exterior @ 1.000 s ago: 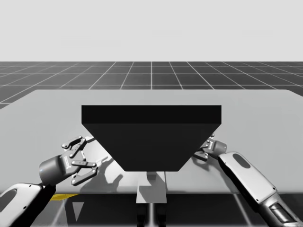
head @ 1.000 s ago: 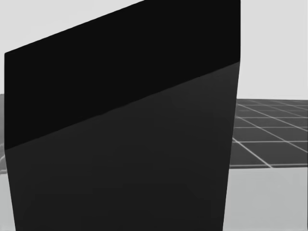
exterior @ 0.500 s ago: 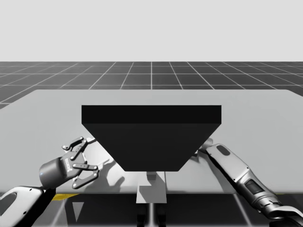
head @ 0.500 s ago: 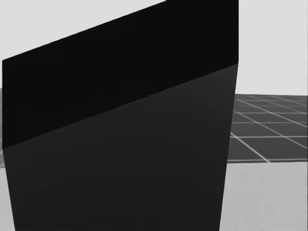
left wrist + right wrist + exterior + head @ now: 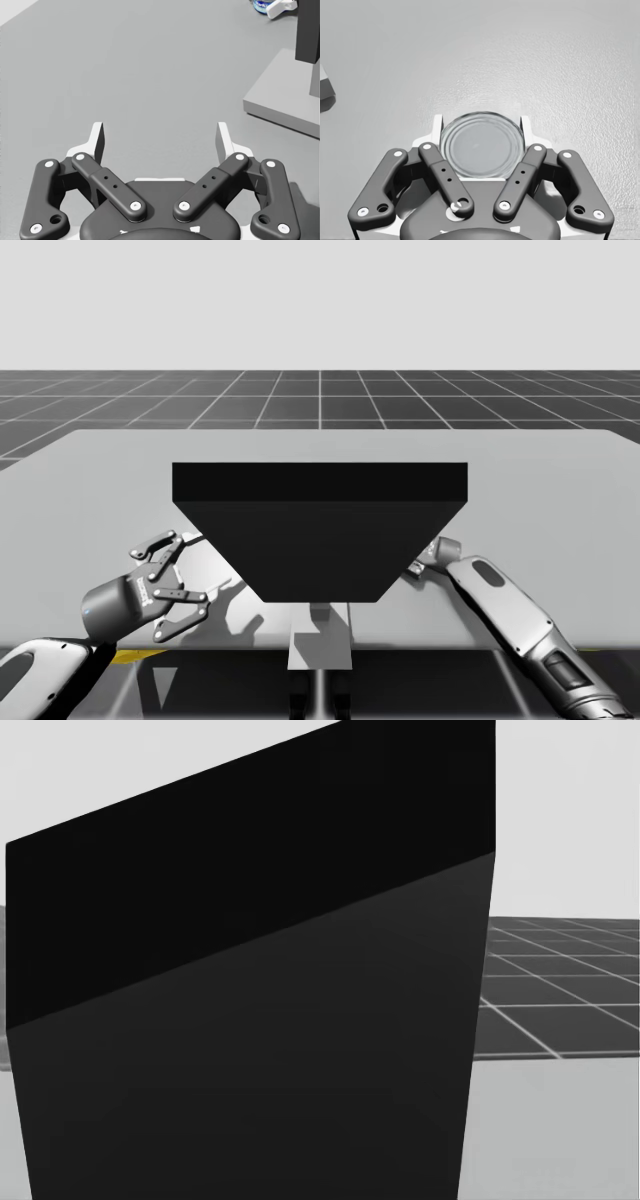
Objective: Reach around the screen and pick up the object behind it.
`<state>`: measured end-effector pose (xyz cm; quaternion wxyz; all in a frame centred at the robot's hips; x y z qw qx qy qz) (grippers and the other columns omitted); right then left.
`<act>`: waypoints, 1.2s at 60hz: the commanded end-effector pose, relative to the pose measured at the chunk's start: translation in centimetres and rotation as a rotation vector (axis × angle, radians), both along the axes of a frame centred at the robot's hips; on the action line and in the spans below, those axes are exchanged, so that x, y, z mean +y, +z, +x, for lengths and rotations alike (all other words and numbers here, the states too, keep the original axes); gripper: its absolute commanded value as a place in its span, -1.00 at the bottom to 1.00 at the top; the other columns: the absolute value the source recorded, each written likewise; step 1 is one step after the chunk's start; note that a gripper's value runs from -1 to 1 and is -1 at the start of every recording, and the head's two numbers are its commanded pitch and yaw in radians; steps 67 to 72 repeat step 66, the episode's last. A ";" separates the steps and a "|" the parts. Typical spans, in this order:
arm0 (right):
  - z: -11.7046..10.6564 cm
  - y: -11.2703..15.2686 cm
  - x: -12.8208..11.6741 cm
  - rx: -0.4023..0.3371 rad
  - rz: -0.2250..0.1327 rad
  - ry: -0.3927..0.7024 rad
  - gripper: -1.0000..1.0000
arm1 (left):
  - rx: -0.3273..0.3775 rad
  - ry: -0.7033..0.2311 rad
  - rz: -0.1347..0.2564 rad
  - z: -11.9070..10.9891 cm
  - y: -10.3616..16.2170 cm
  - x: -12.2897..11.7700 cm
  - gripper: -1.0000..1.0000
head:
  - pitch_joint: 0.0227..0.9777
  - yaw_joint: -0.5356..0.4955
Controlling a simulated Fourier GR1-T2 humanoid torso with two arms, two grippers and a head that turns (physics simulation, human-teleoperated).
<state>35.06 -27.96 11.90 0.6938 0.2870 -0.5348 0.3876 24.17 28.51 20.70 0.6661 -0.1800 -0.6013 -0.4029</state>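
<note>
a dark screen (image 5: 250, 1040) stands close in front, running from the left edge to well past the middle. it looks tilted here: its top edge climbs from left to right and leaves the picture at the top. its upper band is flat black, and below a slanted line the rest is dark grey. its right edge is nearly upright. to the right of it lies a strip of pale grey table (image 5: 550, 1140), beyond that a dark floor (image 5: 560, 1005) with a light grid, then a plain pale background (image 5: 570, 810).
</note>
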 end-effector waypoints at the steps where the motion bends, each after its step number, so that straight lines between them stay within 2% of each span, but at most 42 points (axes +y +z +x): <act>1: -0.4 1.8 -3.5 -0.090 -0.005 -0.152 1.00 | -0.002 0.004 0.001 0.1 0.0 0.1 -1.00 | -0.53 -0.14; 11: -1.3 3.7 -7.6 -0.151 -0.001 -0.244 1.00 | -0.003 0.009 0.000 0.1 0.1 0.1 -1.00 | -0.54 -0.13; 20: -1.6 5.0 -9.7 -0.209 0.010 -0.309 1.00 | -0.006 0.019 -0.002 0.3 0.2 0.2 -1.00 | -0.55 -0.13; 26: -1.4 6.9 -10.7 -0.294 0.058 -0.381 1.00 | -0.008 0.024 -0.006 0.3 0.3 0.2 -1.00 | -0.56 -0.13; 38: -0.7 11.1 -12.4 -0.446 0.122 -0.513 1.00 | -0.007 0.031 -0.007 0.4 0.3 0.4 -1.00 | -0.55 -0.13; 41: -0.9 12.9 -12.9 -0.495 0.141 -0.552 1.00 | -0.007 0.033 -0.007 0.4 0.3 0.4 -1.00 | -0.56 -0.13; 49: -1.6 15.8 -13.4 -0.590 0.153 -0.594 1.00 | -0.008 0.037 -0.007 0.4 0.3 0.5 -1.00 | -0.56 -0.12; 62: -3.1 20.6 -12.6 -0.751 0.225 -0.675 1.00 | -0.017 0.045 -0.014 0.5 0.5 0.6 -1.00 | -0.57 -0.12; 66: -3.3 21.4 -12.2 -0.790 0.218 -0.679 1.00 | -0.017 0.048 -0.015 0.6 0.6 0.7 -1.00 | -0.57 -0.12; 72: -3.3 21.4 -12.2 -0.790 0.218 -0.679 1.00 | -0.017 0.048 -0.015 0.6 0.6 0.7 -1.00 | -0.57 -0.12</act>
